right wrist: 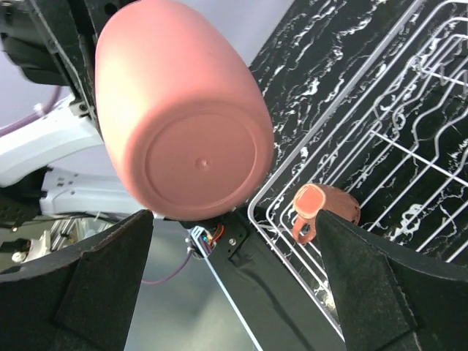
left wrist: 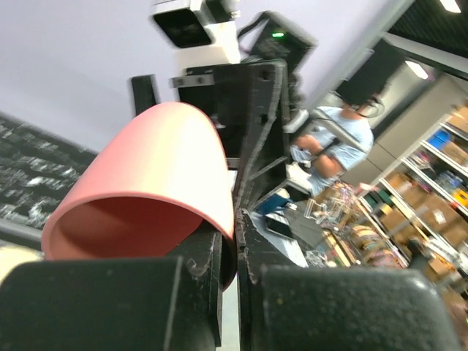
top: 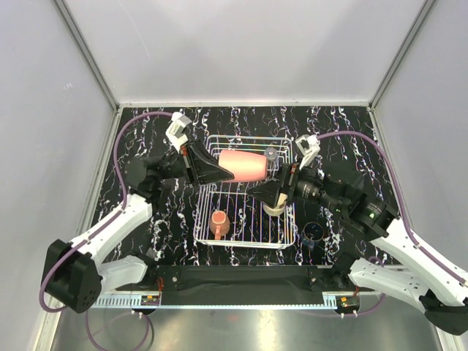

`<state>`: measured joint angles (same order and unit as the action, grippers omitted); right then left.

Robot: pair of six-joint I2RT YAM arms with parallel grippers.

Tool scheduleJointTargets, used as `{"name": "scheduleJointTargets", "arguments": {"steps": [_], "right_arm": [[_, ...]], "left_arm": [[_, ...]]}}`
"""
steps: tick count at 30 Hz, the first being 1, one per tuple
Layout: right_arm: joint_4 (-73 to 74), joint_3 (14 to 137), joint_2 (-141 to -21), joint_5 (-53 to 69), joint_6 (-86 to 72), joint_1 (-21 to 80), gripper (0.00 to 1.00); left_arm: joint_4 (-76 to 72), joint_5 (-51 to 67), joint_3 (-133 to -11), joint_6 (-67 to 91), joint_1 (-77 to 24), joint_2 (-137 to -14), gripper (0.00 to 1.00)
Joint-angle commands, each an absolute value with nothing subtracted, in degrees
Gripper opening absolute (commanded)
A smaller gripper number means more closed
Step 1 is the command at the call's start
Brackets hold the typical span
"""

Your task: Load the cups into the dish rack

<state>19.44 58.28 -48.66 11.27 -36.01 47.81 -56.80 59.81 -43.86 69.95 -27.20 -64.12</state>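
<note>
Over dish rack (top: 252,219), L claw (top: 225,174) clamped on pink tumbler (top: 247,166), R claw (right wrist: 234,219) spread apart

Pink tumbler (top: 245,167) is held on its side in the air over the white wire dish rack (top: 247,137), pinched at the rim by the left gripper (top: 223,172), base pointing right. Orange handled mug (top: 219,221) is seated in the rack's near-left part. Cream cup (top: 276,210) is seen at the rack's right edge, partly hidden. Dark blue cup (top: 314,232) is left on the table, just right of the rack.
</note>
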Motion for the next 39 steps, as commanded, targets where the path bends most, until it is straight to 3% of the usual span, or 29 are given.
{"name": "scheduleJointTargets", "arguments": {"steps": [1,3,9,22,39], "right_arm": [[14.2,56.8,-47.3,14.1,-35.5,47.6,1.00],[13.0,56.4,-47.0,14.1,-35.9,47.6,1.00],[7.1,56.8,-47.8,16.2,-36.4,47.6,1.00],[13.6,60.6,-49.5,7.4,-32.4,47.5,1.00],[14.7,69.3,-58.0,12.3,-31.1,45.4,1.00]], "left_arm": [[-82.9,62.8,-43.6,86.6,-26.9,-68.5,0.00],[-95.4,62.8,-44.8,94.4,-27.0,-73.9,0.00],[-95.4,62.4,-44.3,95.9,-26.5,-76.0,0.00],[-95.4,63.4,-45.0,95.6,-26.5,-75.3,0.00],[-95.4,63.5,-45.1,96.0,-26.5,-76.7,0.00]]}}
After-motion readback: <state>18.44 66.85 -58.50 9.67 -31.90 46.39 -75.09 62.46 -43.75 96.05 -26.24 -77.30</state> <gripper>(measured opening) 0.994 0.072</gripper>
